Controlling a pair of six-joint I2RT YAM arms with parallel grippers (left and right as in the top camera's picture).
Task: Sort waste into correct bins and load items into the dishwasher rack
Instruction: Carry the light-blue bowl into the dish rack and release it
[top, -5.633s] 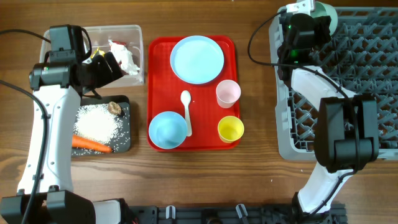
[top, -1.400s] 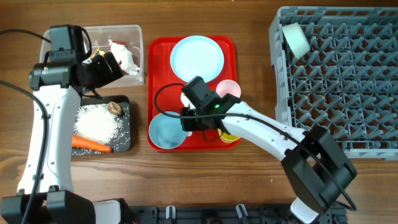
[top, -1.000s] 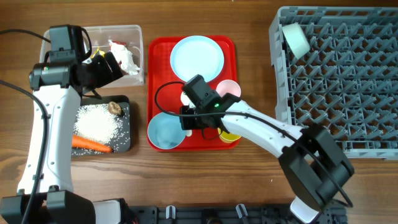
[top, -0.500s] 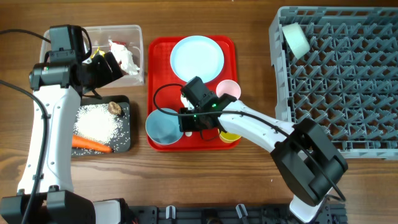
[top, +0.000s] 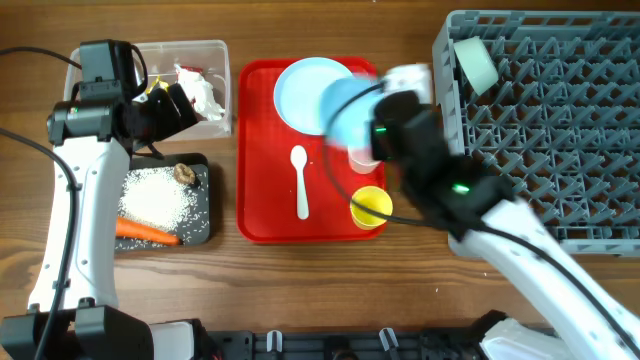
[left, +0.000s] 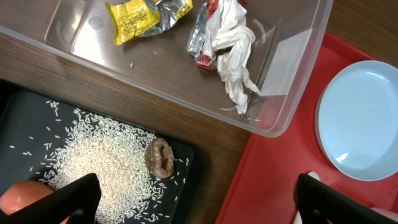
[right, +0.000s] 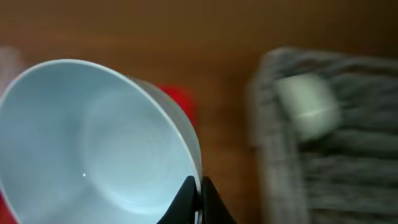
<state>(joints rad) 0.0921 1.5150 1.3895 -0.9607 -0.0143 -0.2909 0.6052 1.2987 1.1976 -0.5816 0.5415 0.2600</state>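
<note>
Blue bowl (right: 93, 143): rim pinched in right gripper (right: 200, 198), aloft over red tray (top: 258, 150), motion-blurred overhead.
Dishwasher rack (right: 348, 165): smeared in wrist view.
Left gripper (left: 198, 196): fingers wide, empty, only tips visible, near clear tub (left: 292, 74).

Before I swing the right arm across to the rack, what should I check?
1. Grip on bowl: ok, the right gripper pinches its rim.
2. Bowl's clearance above plate and pink cup: cannot tell, overhead view is blurred.
3. Room in rack: ok, only one other bowl sits there, in its far left corner.
4. Left gripper out of the path: ok, open and empty by the clear tub.
5. Spoon and yellow cup on red tray: ok.
</note>
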